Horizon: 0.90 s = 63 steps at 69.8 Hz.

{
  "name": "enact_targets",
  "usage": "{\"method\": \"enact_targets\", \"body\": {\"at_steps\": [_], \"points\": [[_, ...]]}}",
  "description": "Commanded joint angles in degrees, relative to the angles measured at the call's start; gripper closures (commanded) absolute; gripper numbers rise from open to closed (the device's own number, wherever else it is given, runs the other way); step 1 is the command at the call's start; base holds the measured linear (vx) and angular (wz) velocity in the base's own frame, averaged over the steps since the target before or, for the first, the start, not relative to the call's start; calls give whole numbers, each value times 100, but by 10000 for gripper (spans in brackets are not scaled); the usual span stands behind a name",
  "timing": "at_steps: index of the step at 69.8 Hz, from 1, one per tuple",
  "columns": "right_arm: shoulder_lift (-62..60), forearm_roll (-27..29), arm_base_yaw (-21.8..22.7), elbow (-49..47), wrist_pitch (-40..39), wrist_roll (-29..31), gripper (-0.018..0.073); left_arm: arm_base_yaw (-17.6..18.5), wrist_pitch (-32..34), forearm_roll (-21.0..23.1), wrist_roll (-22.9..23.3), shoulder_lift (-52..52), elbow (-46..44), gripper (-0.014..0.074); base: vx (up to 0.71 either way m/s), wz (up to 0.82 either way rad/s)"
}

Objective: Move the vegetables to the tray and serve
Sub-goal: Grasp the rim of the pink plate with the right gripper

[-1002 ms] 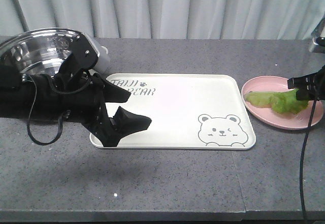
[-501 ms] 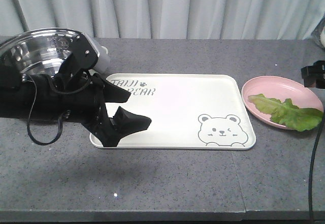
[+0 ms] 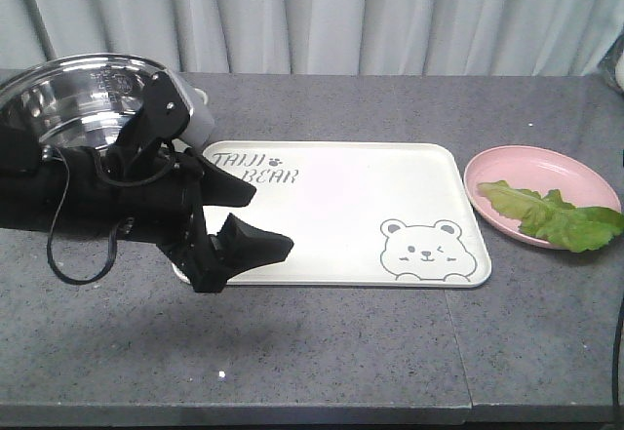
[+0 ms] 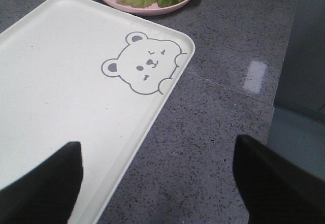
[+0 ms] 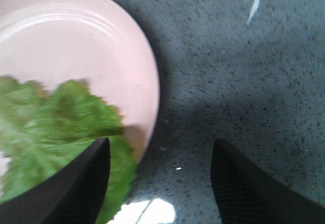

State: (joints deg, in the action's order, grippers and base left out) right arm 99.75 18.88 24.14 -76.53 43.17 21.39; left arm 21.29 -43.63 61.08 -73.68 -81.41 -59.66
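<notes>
Steel pot [image 3: 68, 94] beyond the tray's [image 3: 341, 196] far-left corner, on the grey speckled tabletop [image 3: 322, 352]. The left gripper [image 3: 265, 217] hangs over the tray's near-left corner with its fingers [image 3: 255, 250] spread wide and nothing between them. In the left wrist view one finger is above the tray and the other is past its near edge, above the tabletop. The tray carries only its printed lettering and the bear drawing [image 3: 421, 250] at its near-right corner. A broad band of open tabletop runs along the tray's near edge, and its right edge meets the pink plate [image 3: 546, 169]. The lettuce leaf [image 3: 551, 217] lies on that plate, right of the tray, with its tip overhanging the near-right rim. The right gripper [image 5: 160, 183] shows only in its own blurred wrist view. Its fingers [image 5: 71, 183] are wide apart above the plate's rim and the leaf's edge, and contact cannot be told. One second earlier this gripper was over the leaf in the front view, and it has since left that view. The leaf now lies flatter. The left gripper has shifted slightly.
</notes>
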Motion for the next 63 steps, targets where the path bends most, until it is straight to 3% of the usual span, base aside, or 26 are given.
{"method": "enact_targets", "body": {"at_steps": [1, 20, 37, 63], "points": [[44, 303, 72, -314, -245, 259, 126, 20, -99, 278, 61, 167, -119, 7, 0, 0], [815, 492, 53, -1038, -110, 376, 126, 20, -226, 278, 61, 167, -119, 7, 0, 0], [1251, 1131, 53, -1400, 259, 1018, 141, 20, -226, 278, 61, 167, -119, 7, 0, 0], [1272, 1152, 53, -1402, 418, 1119, 401, 20, -225, 278, 55, 167, -119, 7, 0, 0]]}}
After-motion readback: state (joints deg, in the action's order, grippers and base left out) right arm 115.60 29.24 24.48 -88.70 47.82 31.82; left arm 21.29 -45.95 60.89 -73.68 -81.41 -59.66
